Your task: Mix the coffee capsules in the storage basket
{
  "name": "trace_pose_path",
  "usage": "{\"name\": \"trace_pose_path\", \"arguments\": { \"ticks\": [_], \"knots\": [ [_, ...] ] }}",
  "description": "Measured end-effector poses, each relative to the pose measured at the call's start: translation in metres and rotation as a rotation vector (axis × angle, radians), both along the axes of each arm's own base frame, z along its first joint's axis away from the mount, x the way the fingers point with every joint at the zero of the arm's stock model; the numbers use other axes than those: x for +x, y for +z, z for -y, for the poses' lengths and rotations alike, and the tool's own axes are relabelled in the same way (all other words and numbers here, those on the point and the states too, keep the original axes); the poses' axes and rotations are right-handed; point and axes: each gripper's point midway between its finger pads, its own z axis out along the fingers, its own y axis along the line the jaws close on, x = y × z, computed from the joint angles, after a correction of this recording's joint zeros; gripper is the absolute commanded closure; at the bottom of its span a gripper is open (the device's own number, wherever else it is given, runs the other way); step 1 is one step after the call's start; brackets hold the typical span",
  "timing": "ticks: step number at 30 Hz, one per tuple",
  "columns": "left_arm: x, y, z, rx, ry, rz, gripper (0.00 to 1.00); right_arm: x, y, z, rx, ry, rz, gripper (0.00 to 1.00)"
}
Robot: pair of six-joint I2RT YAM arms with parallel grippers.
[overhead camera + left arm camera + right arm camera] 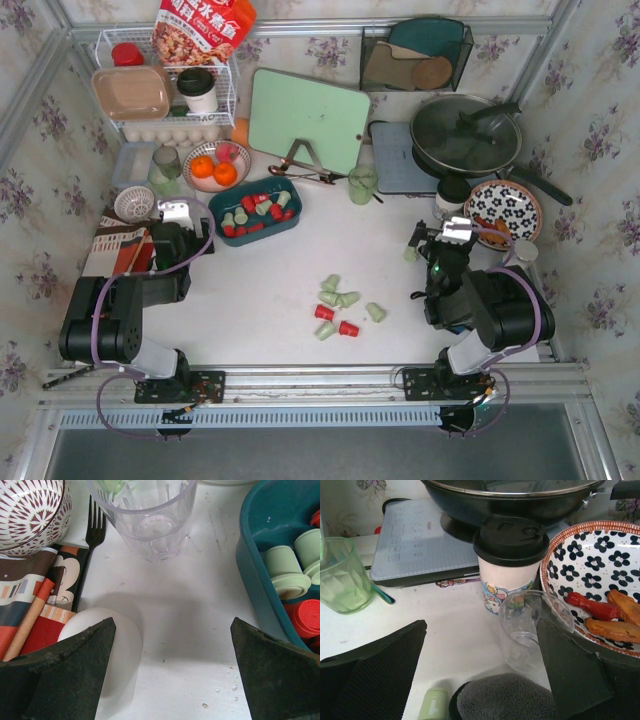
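Note:
The dark teal storage basket [262,238] sits left of centre and holds several red and mint green coffee capsules [256,209]. Several more capsules [340,305], green and red, lie loose on the table in front. My left gripper [180,207] is open and empty, just left of the basket. In the left wrist view the gripper [170,680] is over bare table, with the basket's wall [252,560] and a green capsule [282,570] at right. My right gripper [447,224] [480,680] is open and empty. One green capsule [434,705] lies near it.
Near the left gripper are a clear glass [150,520], a patterned bowl [30,510], a fork [92,530] and a magazine [30,600]. Near the right gripper are a clear cup [525,630], a lidded paper cup [510,560], a flowered plate [600,555], a green glass [342,575] and a grey cloth [505,697].

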Motion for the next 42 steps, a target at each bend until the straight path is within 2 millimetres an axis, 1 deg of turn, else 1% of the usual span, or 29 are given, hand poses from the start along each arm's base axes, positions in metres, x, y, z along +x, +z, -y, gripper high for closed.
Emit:
{"name": "trace_pose_path", "arguments": {
  "ticks": [2,6,8,9,10,11,12,13,14,15,16,18,20,21,23,25,27,29,31,33,35,37,42],
  "knots": [
    [0.0,0.0,0.0,0.0,0.0,0.0,0.0,0.002,0.001,0.001,0.002,-0.004,-0.001,0.0],
    [0.0,0.0,0.0,0.0,0.0,0.0,0.0,0.002,-0.005,0.002,0.004,-0.005,-0.023,0.0],
    [0.0,0.003,0.001,-0.001,-0.003,-0.007,0.0,-0.002,-0.004,0.002,0.004,-0.003,-0.023,0.0],
    [0.001,0.008,0.003,-0.002,-0.011,-0.021,0.0,-0.008,-0.003,0.002,0.005,0.001,-0.015,0.0],
    [0.004,0.019,0.005,-0.003,-0.017,-0.022,0.0,-0.014,-0.003,0.0,0.005,0.005,-0.011,0.0],
    [0.008,0.037,0.008,-0.011,-0.021,-0.013,0.0,-0.02,-0.001,-0.001,-0.001,-0.001,-0.007,0.0],
    [0.012,0.058,0.011,-0.031,-0.011,0.015,0.0,-0.022,0.006,-0.006,-0.008,0.013,0.013,0.0],
    [0.015,0.078,0.012,-0.051,-0.001,0.048,0.0,-0.021,0.018,-0.014,-0.017,0.027,0.039,0.0],
    [0.014,0.094,0.012,-0.071,0.008,0.07,0.0,-0.019,0.033,-0.021,-0.016,0.039,0.072,0.0],
    [0.008,0.1,0.014,-0.087,0.011,0.068,0.0,-0.016,0.048,-0.03,-0.017,0.055,0.095,0.0],
    [0.001,0.103,0.016,-0.097,0.019,0.057,0.0,-0.012,0.064,-0.036,-0.011,0.067,0.114,0.0],
    [-0.013,0.106,0.029,-0.111,-0.021,0.032,0.0,-0.005,0.096,-0.045,0.029,0.079,0.135,0.0],
    [-0.026,0.115,0.045,-0.124,-0.07,0.031,0.0,0.002,0.119,-0.052,0.089,0.094,0.119,0.0],
    [-0.032,0.121,0.052,-0.128,-0.096,0.037,0.0,0.004,0.125,-0.056,0.116,0.104,0.101,0.0],
    [-0.043,0.133,0.062,-0.147,-0.129,0.042,0.0,0.005,0.123,-0.064,0.152,0.134,0.039,0.0],
    [-0.052,0.148,0.065,-0.185,-0.119,0.047,0.0,0.003,0.111,-0.071,0.179,0.16,-0.041,0.0],
    [-0.062,0.159,0.061,-0.242,-0.061,0.039,0.0,0.0,0.098,-0.076,0.205,0.174,-0.115,0.0],
    [-0.076,0.162,0.051,-0.331,0.061,0.003,0.0,-0.003,0.087,-0.078,0.225,0.171,-0.179,0.0],
    [-0.092,0.162,0.038,-0.412,0.195,-0.02,0.0,-0.006,0.078,-0.078,0.25,0.157,-0.233,0.0],
    [-0.108,0.156,0.029,-0.465,0.289,-0.042,0.0,-0.008,0.072,-0.077,0.267,0.138,-0.28,0.0],
    [-0.121,0.151,0.031,-0.5,0.301,-0.067,0.0,-0.01,0.068,-0.076,0.279,0.121,-0.319,0.0],
    [-0.13,0.147,0.037,-0.525,0.274,-0.092,0.0,-0.012,0.062,-0.076,0.285,0.11,-0.358,0.0],
    [-0.145,0.135,0.049,-0.55,0.222,-0.172,0.0,-0.026,0.039,-0.076,0.265,0.118,-0.456,0.01]
  ]
}}
